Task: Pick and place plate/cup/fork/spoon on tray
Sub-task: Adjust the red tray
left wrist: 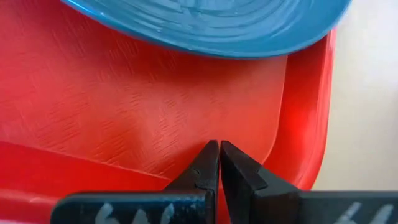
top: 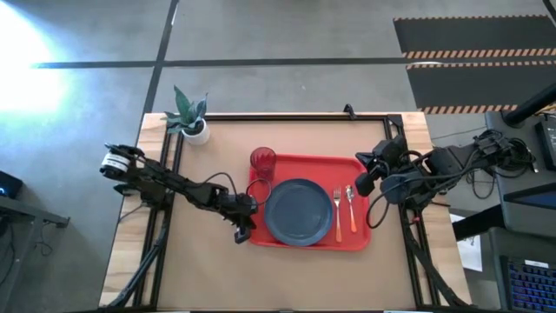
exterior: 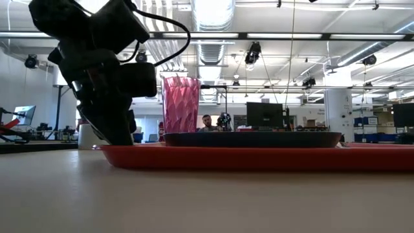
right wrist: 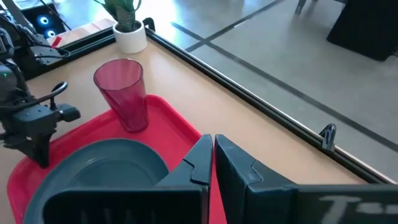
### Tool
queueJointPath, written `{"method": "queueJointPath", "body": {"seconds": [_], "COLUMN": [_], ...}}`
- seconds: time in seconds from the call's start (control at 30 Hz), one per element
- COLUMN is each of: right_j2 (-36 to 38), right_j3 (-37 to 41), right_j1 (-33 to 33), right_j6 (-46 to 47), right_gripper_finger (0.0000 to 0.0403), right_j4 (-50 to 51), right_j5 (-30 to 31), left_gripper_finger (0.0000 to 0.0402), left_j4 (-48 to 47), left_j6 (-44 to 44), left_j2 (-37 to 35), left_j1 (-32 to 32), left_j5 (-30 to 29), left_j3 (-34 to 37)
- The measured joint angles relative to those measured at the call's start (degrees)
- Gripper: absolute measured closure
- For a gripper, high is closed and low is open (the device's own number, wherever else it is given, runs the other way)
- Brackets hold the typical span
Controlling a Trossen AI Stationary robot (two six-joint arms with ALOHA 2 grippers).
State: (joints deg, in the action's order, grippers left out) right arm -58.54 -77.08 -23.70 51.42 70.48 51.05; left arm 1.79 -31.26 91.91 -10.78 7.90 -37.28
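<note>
Your left gripper (top: 241, 233), fingers pressed together and holding nothing, sits at the tray's (top: 360, 239) left edge, just beside the plate (top: 299, 211). The plate, cup (top: 262, 162), fork (top: 337, 213) and spoon (top: 351, 207) all lie on the tray (cup upright). Your right gripper (top: 360, 186), likewise closed and empty, hovers near the tray's right end.
</note>
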Motion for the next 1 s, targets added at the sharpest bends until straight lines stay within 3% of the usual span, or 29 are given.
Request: {"method": "queueJointPath", "body": {"seconds": [0.37, 1.0], "right_j2": [0.25, 1.49], "right_j3": [0.00, 0.00], "right_j1": [0.00, -0.02], "right_j6": [-0.05, -1.51], "right_gripper_finger": [0.0394, 0.0394], "right_j4": [0.02, 0.05], "right_j5": [-0.44, -1.98], "left_gripper_finger": [0.0401, 0.0401], "left_j4": [-4.46, -5.63], "left_j6": [-4.46, -19.52], "left_j2": [-1.57, -1.63], "left_j1": [-0.59, -8.93], "left_j5": [0.73, 0.34], "left_j3": [0.24, 0.57]}}
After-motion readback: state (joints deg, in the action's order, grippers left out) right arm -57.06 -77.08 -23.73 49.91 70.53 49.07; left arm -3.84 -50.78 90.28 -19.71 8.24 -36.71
